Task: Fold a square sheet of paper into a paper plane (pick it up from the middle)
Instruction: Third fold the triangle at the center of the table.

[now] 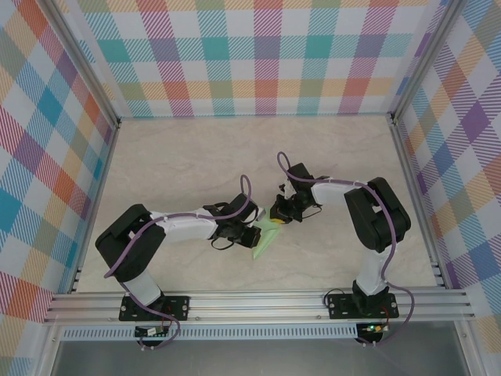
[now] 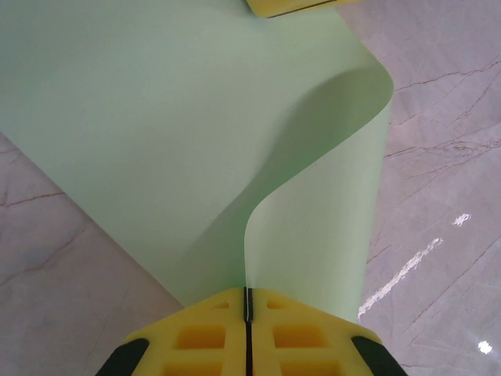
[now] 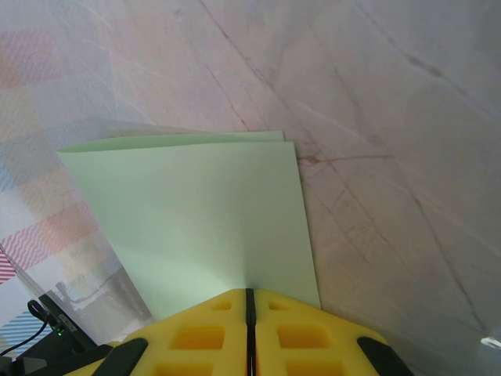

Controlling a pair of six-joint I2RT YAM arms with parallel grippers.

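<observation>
- Top view: the paper [image 1: 264,241] sits just below the middle of the frame, between the two arms and over the table [image 1: 188,164]. It is small here. Its upper part is covered by the left gripper [image 1: 252,234] and the right gripper [image 1: 283,215], so its full outline cannot be made out. The visible part is a narrow sliver. Its long axis runs steeply from upper right to lower left, and the thin end points toward the bottom edge of the frame.
- Left wrist view: the left gripper [image 2: 248,293] at the bottom centre is clenched on the near edge of the paper [image 2: 156,133]. The sheet spreads to the upper left and runs off the top and left edges. Its right side curls up in a soft bend that hides the surface behind it. A yellow finger [image 2: 291,6], cut off by the top edge, meets the far edge of the sheet.
- Right wrist view: the right gripper [image 3: 249,292] at the bottom centre is pinched on the paper [image 3: 196,211]. The sheet lies doubled, with a second layer peeking past the far edge. Its lower left corner is hidden behind the fingers.
</observation>
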